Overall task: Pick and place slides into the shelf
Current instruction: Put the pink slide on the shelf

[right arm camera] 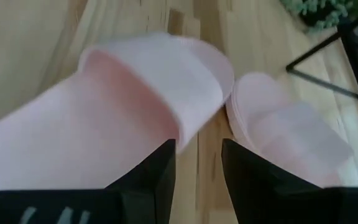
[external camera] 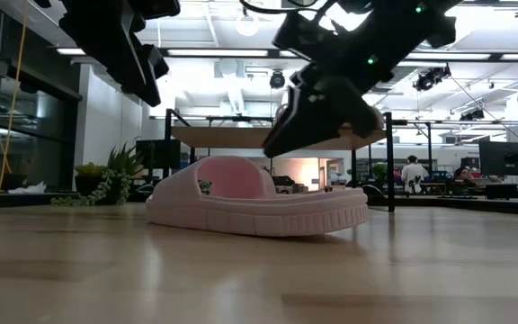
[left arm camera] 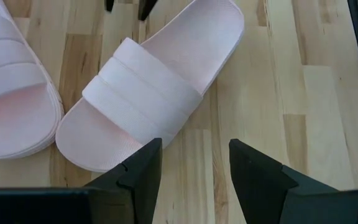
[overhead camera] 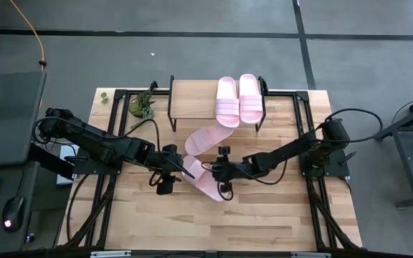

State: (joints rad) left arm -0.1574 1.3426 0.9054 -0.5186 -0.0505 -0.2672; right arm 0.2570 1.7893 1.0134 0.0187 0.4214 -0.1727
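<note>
Two pale pink slides [overhead camera: 239,100] lie side by side on the right part of the shelf's wooden top [overhead camera: 192,97] at the table's far side. Two more lie sole-down on the table: one [overhead camera: 202,138] just in front of the shelf, and one [overhead camera: 208,180] nearer, between my grippers. My left gripper [overhead camera: 183,170] is open at the nearer slide's toe end [left arm camera: 98,155], with its fingers over bare wood. My right gripper [overhead camera: 215,172] is open and hovers just above that slide's heel half [right arm camera: 73,143], clear of it in the low view [external camera: 281,144].
A small potted plant [overhead camera: 142,106] stands at the shelf's left end. The table's black frame rails [overhead camera: 303,122] run along both its sides. Bare wood lies toward the near edge [overhead camera: 206,229]. The left half of the shelf top holds nothing.
</note>
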